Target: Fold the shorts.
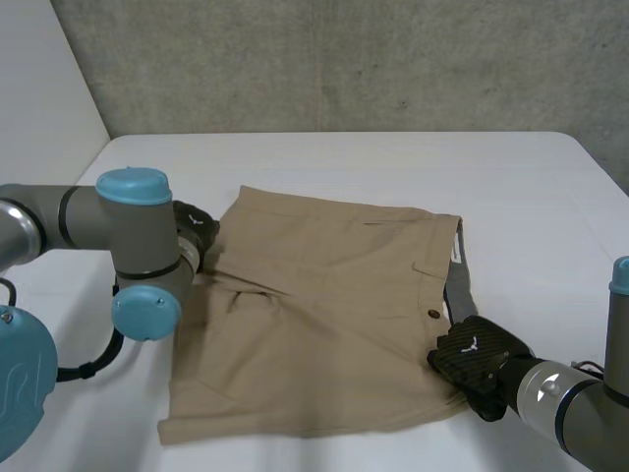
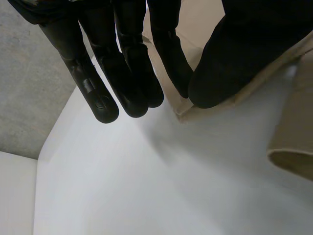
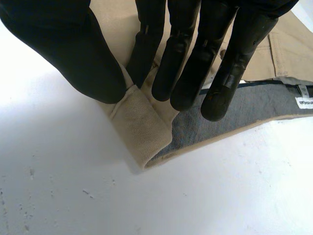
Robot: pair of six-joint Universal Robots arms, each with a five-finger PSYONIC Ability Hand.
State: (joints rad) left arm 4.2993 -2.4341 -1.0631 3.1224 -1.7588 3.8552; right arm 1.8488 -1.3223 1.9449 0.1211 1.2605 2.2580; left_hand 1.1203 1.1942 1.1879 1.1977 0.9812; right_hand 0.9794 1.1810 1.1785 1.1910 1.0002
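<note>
Head view: tan shorts (image 1: 324,315) lie flat on the white counter (image 1: 393,167), waistband (image 1: 458,287) at the right robot hand (image 1: 472,359), legs (image 1: 226,383) toward the left robot hand (image 1: 194,231). Each robot hand pinches its edge.

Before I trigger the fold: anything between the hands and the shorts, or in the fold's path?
Nothing visible. Left hand pinches the shorts at a corner, right hand at the waistband end; nothing lies on them.

Corner of tan shorts (image 2: 293,142) pinched between thumb and finger of left robot hand (image 2: 122,49), white table (image 2: 146,186) beneath
</note>
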